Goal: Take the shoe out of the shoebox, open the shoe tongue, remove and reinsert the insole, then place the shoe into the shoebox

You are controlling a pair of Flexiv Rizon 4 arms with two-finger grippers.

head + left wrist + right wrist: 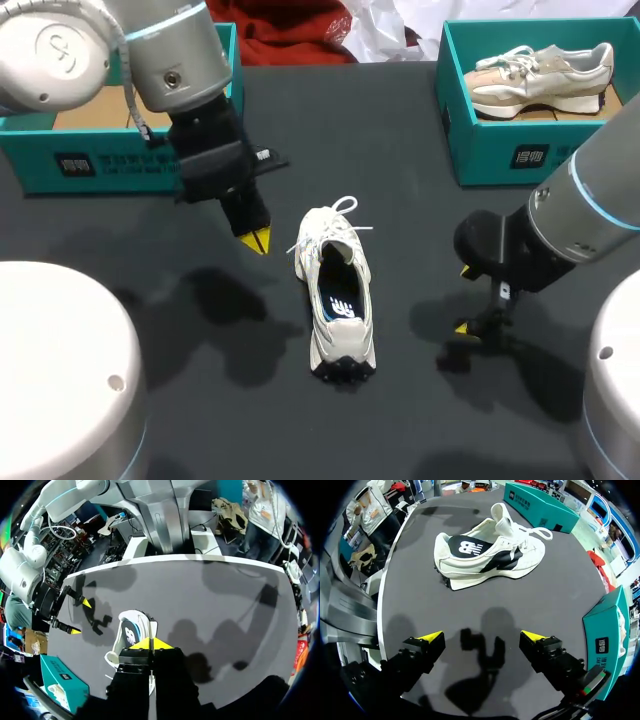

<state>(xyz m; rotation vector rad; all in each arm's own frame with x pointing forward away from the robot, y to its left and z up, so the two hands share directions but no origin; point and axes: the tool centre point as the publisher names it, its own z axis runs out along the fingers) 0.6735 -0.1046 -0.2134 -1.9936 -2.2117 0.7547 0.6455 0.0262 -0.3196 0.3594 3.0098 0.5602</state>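
Shoe (345, 345) lies on the table, out of its box, insole (340, 300) inside. Left gripper (258, 240) just beside shoe's laces, fingers pinched together, empty. Right gripper (482, 637) near shoe's side, fingers spread, empty. Prob. tongue/insole step; next needs a tongue pinch w/ shoe steadied.

I count two shoes: one white shoe (337, 290) out on the table (420, 200) and one pale shoe (540, 75) lying in a box. There are two teal shoeboxes, the left box (60, 165) and the right box (500, 150). Two arms of mine come in, the left arm (170, 60) and the right arm (590, 200), so I have two grippers, the left gripper (151, 643) and the right gripper (481, 636). Each has two yellow tips, four tips in all
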